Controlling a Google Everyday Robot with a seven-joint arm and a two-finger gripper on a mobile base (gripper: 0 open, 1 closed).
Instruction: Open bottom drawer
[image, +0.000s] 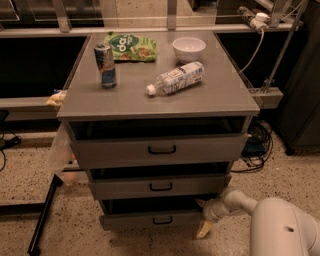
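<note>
While beside bottom drawer (135, 220), gripper (201, 216); bottle (176, 78) overhead.

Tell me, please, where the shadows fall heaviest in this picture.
Camera view: dim, warm light; black shadow fills the recess above the small grey metal bottom drawer; the pale pincer at its right end stands out.

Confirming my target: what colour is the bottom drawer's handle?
Black handle on the grey metal bottom drawer, camera view; the gripper sits by its right edge.
</note>
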